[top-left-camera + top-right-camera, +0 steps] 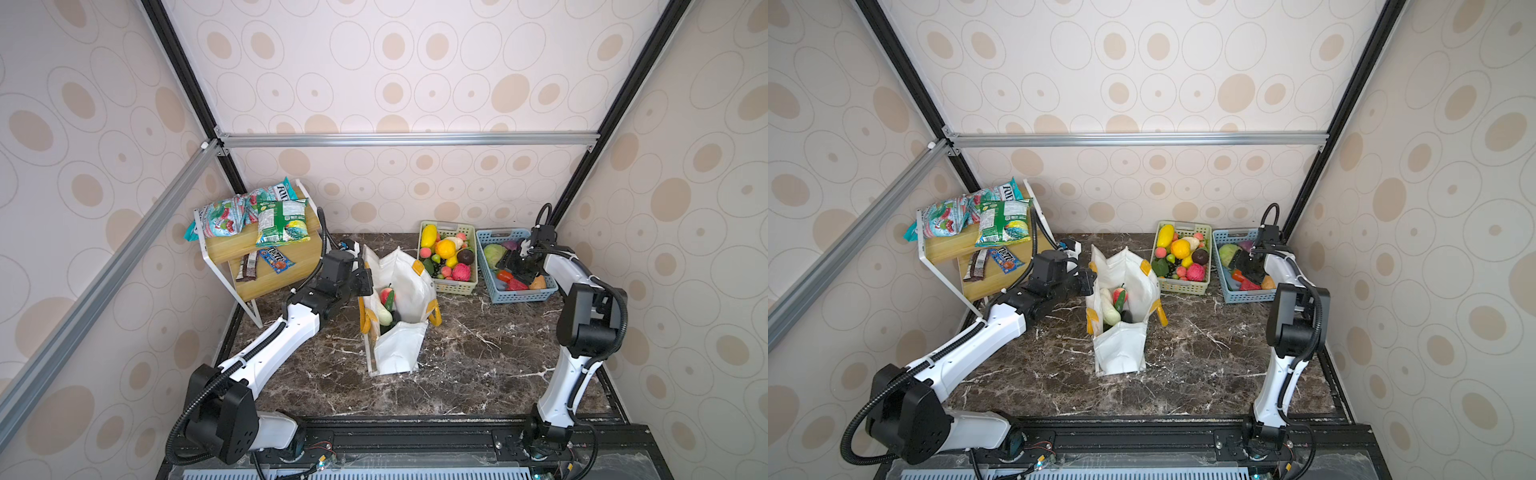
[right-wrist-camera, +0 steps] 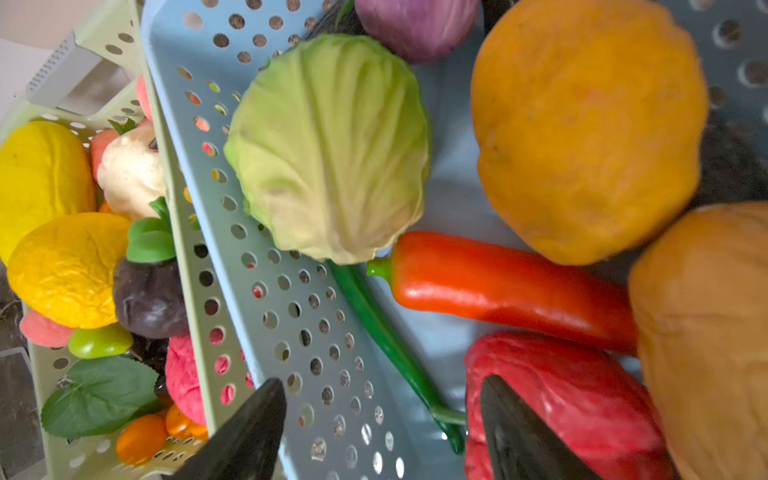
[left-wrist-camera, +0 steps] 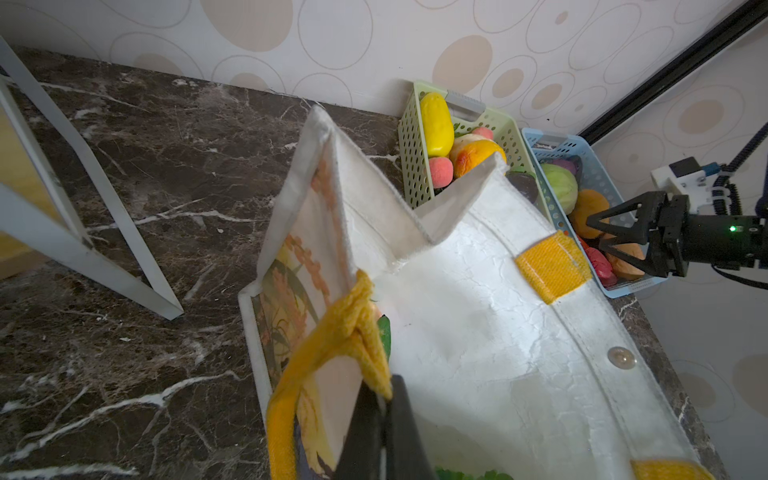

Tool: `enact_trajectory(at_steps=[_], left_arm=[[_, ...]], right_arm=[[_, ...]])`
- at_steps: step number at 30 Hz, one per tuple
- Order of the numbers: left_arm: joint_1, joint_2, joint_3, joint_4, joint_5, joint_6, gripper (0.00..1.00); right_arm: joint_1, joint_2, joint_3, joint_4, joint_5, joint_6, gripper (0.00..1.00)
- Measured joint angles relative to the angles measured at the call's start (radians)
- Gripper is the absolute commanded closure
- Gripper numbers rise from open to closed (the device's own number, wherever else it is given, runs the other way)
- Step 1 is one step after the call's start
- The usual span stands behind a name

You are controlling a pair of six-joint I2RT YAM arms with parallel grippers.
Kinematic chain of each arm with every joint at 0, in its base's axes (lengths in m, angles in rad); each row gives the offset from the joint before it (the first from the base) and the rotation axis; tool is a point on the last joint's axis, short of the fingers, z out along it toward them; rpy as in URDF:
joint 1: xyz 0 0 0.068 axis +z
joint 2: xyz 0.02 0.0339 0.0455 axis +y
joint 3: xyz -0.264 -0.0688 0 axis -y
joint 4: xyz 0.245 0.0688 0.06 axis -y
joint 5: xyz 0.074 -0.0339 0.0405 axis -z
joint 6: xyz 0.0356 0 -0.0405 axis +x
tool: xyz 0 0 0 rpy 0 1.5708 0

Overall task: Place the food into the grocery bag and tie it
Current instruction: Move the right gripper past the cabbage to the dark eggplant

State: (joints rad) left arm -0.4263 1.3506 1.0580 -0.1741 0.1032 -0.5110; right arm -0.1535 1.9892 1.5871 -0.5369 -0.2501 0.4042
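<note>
floppy bag, squashy toy veg: where to grip

top views: the grocery bag [image 1: 399, 353] stands mid-table with its mouth open. an apple [image 1: 386, 295], a green cucumber [image 1: 1119, 300] and a pale vegetable [image 1: 1112, 314] lie inside. the left gripper [image 1: 365, 282] is at the bag's left rim. the right gripper [image 1: 519, 270] hangs over the blue basket [image 1: 524, 296] at the far right. the green basket [image 1: 455, 287] sits just left of that, and both baskets hold more food.

left wrist view: the left gripper's jaws are pinched tight on the yellow strap handle [image 3: 353, 332], with the strap bunched between them. the bag's woven wall looks thin, creased and limp. it is probably light and likely to fold in unless held up by a strap, which looks like its firmest hold. across the table, the right gripper's jaws stand wide with nothing between them.

right wrist view: the jaws are spread wide and empty, one finger [image 2: 249, 428] over the basket's wall, the other over a red bell pepper [image 2: 582, 399]. a pale cabbage [image 2: 332, 145], a long red pepper [image 2: 498, 291], a thin green chilli [image 2: 386, 345] and an orange squash [image 2: 582, 124] lie close by. they look light and squashy.
- the cabbage is best taken across its middle.
- the glossy long pepper may slip, so grip its thick part.
- the chilli lies flat on the basket floor and looks awkward to pinch.
</note>
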Motion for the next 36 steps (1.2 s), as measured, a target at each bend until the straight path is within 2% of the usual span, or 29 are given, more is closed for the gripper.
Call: enact_trajectory(at_steps=[17,23,29,36], left_arm=[[0.001,-0.027,-0.024,0.004,0.002,0.0,1.0],[0.001,-0.027,-0.032,0.018,0.003,0.0,1.0],[0.001,-0.027,-0.035,0.024,0.008,0.0,1.0],[0.001,-0.027,-0.035,0.024,0.008,0.0,1.0]], right_arm=[[0.001,-0.116,-0.182,0.008,0.013,-0.011,0.26],[0.013,-0.252,-0.37,0.064,-0.002,0.02,0.26],[0.089,-0.376,-0.537,0.121,0.007,0.071,0.26],[0.103,-0.459,-0.591,0.095,0.072,0.106,0.22]])
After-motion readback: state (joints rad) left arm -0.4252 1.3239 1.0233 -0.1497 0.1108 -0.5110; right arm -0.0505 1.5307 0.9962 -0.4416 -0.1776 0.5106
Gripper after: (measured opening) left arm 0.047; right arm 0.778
